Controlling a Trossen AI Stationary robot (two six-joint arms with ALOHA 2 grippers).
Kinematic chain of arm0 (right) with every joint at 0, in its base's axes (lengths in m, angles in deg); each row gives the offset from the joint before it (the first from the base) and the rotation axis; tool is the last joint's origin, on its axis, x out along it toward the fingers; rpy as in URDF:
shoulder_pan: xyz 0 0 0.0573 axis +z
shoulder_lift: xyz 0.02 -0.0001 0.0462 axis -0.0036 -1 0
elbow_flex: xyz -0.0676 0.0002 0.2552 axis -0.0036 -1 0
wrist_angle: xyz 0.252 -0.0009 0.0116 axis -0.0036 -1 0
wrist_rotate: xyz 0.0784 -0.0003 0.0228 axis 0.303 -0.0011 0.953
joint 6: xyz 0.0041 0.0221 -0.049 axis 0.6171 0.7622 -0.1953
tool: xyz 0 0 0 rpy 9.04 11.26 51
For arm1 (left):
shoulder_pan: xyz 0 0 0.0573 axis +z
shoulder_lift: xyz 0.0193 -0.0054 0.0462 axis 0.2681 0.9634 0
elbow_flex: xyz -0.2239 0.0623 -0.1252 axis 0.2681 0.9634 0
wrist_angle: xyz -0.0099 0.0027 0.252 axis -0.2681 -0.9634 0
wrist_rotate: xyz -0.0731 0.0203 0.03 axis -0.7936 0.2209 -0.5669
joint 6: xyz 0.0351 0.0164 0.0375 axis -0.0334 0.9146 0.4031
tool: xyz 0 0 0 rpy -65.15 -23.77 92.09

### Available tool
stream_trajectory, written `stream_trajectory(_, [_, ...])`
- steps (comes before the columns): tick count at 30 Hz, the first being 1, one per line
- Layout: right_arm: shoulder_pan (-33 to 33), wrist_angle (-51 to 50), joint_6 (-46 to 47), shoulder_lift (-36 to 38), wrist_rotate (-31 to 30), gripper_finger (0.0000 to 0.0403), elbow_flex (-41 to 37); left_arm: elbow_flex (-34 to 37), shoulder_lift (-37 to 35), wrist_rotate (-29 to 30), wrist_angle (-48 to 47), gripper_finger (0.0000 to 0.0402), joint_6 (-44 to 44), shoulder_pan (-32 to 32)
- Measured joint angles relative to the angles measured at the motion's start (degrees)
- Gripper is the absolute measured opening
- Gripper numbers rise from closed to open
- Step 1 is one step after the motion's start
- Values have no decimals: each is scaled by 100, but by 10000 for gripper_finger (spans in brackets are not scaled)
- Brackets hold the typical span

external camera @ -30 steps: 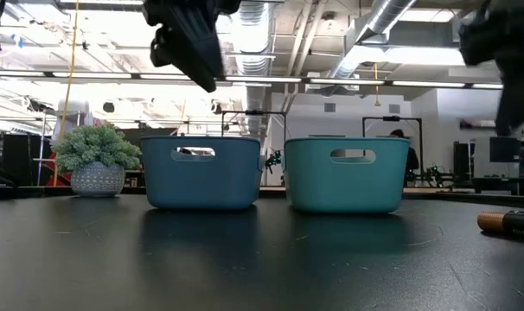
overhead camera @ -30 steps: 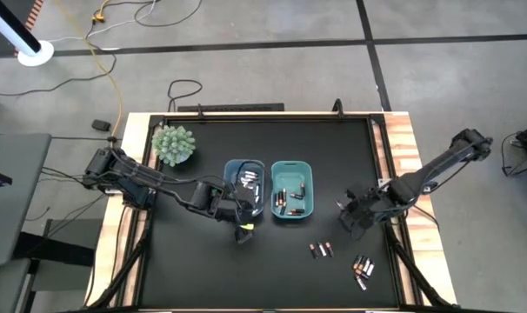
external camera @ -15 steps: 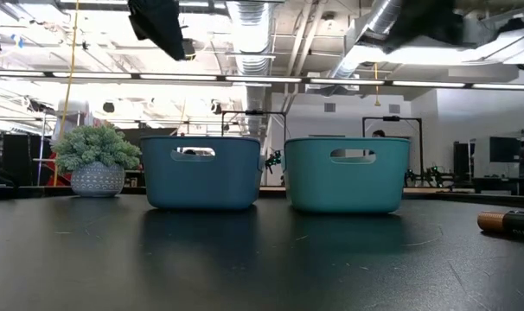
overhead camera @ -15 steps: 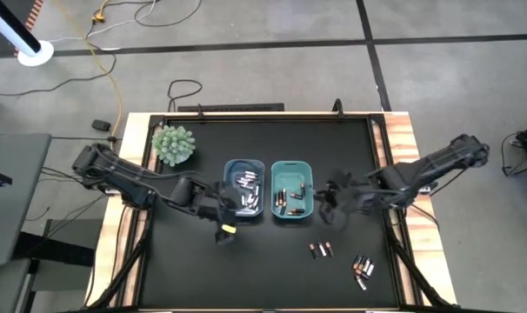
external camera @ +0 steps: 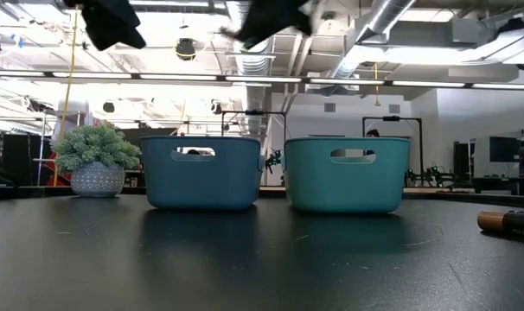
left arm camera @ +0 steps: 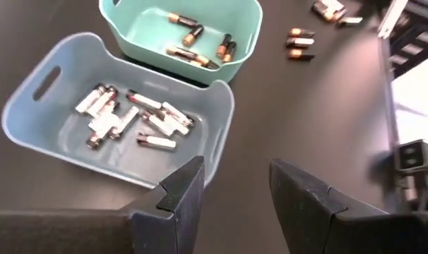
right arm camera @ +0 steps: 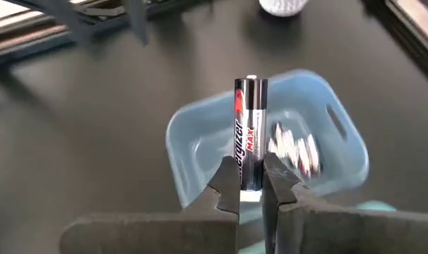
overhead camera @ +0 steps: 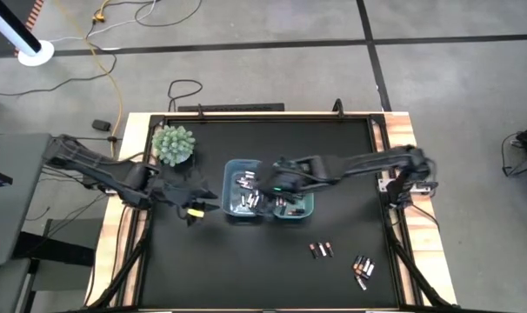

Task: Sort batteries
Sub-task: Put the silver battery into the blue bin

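The right pincer (right arm camera: 251,185) hangs above the blue bin (overhead camera: 231,165), clamped on 1 silver-and-black battery (right arm camera: 250,130) that stands upright between its fingers. The left pincer (left arm camera: 234,185) is empty with its fingers partly open, out over the bare worktop (overhead camera: 211,269) just left of that bin. The blue bin holds the silvery batteries (left arm camera: 133,121); the teal bin (left arm camera: 245,15) beside it holds the dark copper-ended batteries (left arm camera: 200,42). More loose batteries (overhead camera: 321,249) lie on the worktop in front of the teal bin, with another cluster (overhead camera: 362,269) nearer the right edge.
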Motion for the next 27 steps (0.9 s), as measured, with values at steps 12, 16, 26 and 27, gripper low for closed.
stream_trajectory(12, [-825,-424,-232,-2194,1119,22,1332,392,-531,-8,103,153,-681,-327])
stream_trajectory(16, [-1006,-713,-221,-2546,1226,23,1332,394,-445,-8,103,153,-713,-341])
stream_trajectory(26, [-1060,-624,-372,-2741,1359,73,1339,394,-446,-6,95,153,-674,-341])
stream_trajectory(27, [-1063,-650,-399,-2741,1357,79,1339,394,-446,-6,95,153,-672,-339])
